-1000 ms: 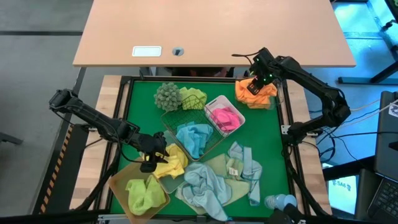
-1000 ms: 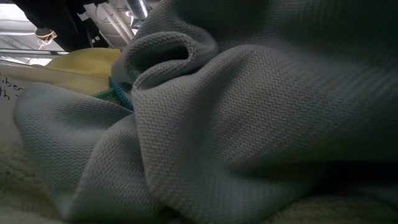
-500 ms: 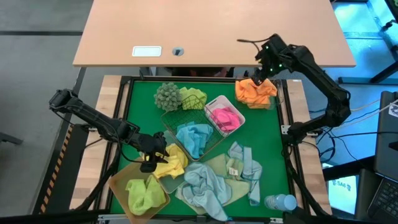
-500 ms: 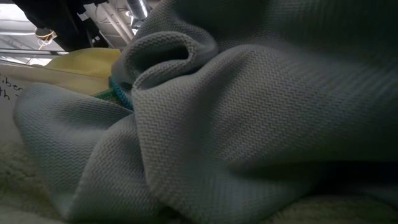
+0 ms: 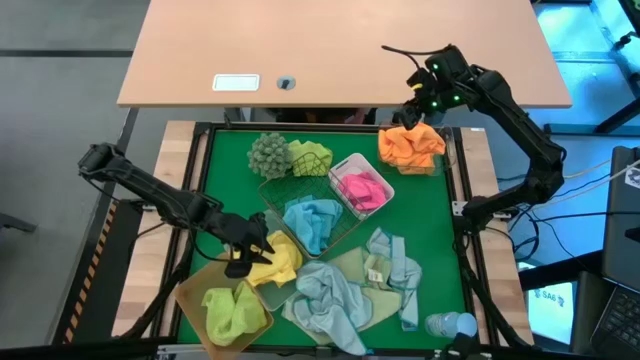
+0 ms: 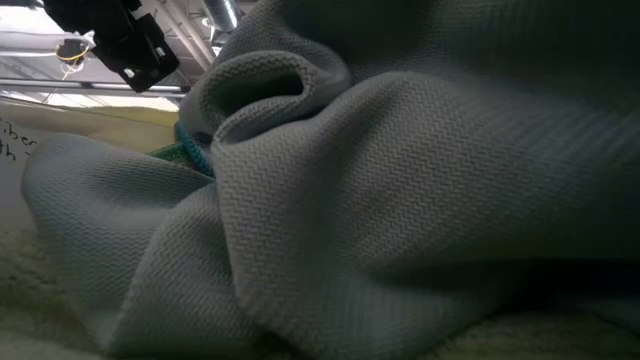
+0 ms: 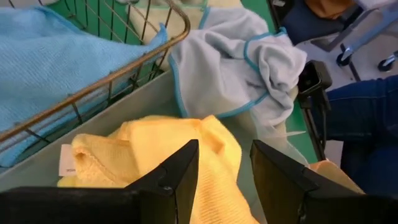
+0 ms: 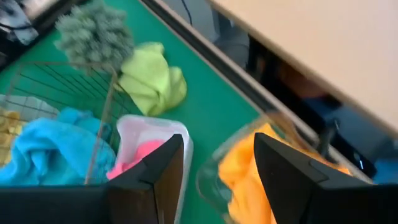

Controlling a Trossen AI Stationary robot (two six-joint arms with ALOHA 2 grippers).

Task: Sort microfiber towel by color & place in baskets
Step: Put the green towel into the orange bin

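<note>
- The right pincer hangs at the upper right of the high view, just above the orange towel heaped in the frosted clear bin. Its fingers are spread with nothing between them, so it looks like a drop-off for that colour.
- The left pincer sits low at the lower left, right over the yellow towel. Its fingers are parted on either side of the cloth, not pinched shut, and probably lined up for a grab.
- Sorting looks well along: blue towel in the wire basket, pink towel in the white bin, lime towel in the amber bin.
- A pale blue pile lies loose on the green bench at bottom centre.
- The low view is pretty much useless: a grey-blue cloth blocks nearly everything.
</note>
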